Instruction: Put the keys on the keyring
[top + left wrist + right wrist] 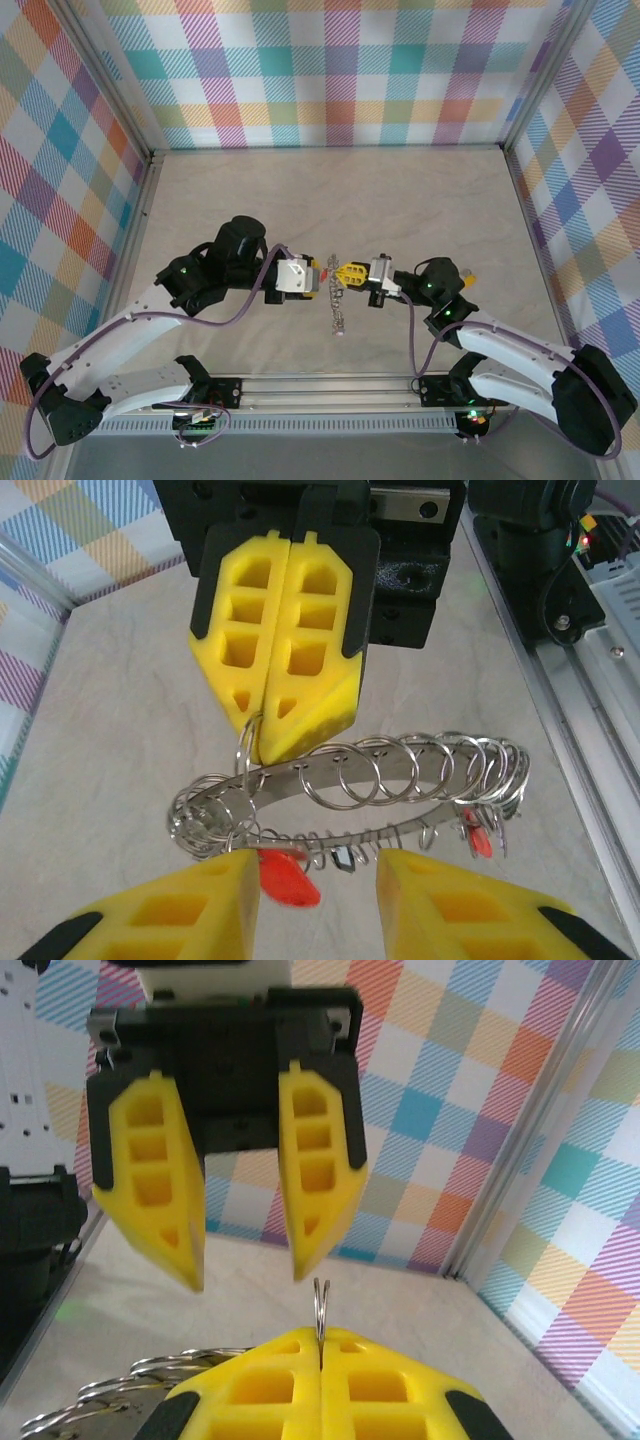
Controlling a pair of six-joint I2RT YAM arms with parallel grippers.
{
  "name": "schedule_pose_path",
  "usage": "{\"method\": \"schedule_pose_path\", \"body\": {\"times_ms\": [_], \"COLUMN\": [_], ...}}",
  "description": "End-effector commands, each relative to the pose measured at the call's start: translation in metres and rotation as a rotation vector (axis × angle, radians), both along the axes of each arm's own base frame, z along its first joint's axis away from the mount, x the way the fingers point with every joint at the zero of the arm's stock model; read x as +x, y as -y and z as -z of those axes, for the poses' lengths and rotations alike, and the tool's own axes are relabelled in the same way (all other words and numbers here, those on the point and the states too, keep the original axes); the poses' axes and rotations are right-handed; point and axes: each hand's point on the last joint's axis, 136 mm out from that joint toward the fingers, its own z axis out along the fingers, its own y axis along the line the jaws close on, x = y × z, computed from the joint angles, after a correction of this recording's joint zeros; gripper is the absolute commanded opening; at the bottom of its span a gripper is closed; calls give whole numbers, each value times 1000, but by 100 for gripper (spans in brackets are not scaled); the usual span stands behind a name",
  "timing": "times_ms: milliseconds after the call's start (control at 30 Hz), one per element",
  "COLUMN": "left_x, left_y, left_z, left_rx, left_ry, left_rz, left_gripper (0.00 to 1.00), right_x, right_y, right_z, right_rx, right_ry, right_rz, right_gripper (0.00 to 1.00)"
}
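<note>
My right gripper is clamped on one small ring, which stands upright out of its fingertips. That ring sits on the keyring, a band strung with many such rings and lying across between the two grippers. My left gripper stands parted, gripping nothing. I count three keys under the band: one red key between the left fingers, a black key beside it, and a second red key out past those fingers.
</note>
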Motion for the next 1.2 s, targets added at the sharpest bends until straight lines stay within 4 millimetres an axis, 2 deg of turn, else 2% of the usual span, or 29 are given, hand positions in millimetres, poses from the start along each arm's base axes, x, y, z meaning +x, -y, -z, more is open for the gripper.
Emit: {"method": "schedule_pose_path", "body": {"times_ms": [0,200,333,567,733,900,1167], "left_x": [1,-4,-7,-15,-15,-12,-8], "left_y": [10,9,7,8,7,8,14], "left_z": [-15,-33,-41,-37,-35,-36,-40], "left_rx": [-90,-164,-183,-175,-166,-167,-186], "left_ry": [-39,-38,-26,-40,-34,-27,-34], "left_rz": [7,2,6,57,50,43,41], "left_gripper": [30,24,20,14,19,11,14], "right_x": [-11,-24,-27,-23,-22,-25,-24], "right_y": [4,-4,-5,-9,-10,-11,-13], "right_z": [-30,-32,-40,-41,-42,-41,-39], "right_rx": [114,80,82,74,75,65,49], "right_ry": [59,43,58,57,58,61,59], "right_rz": [-51,-168,-193,-194,-194,-214,-216], "right_gripper": [0,0,0,0,0,0,0]}}
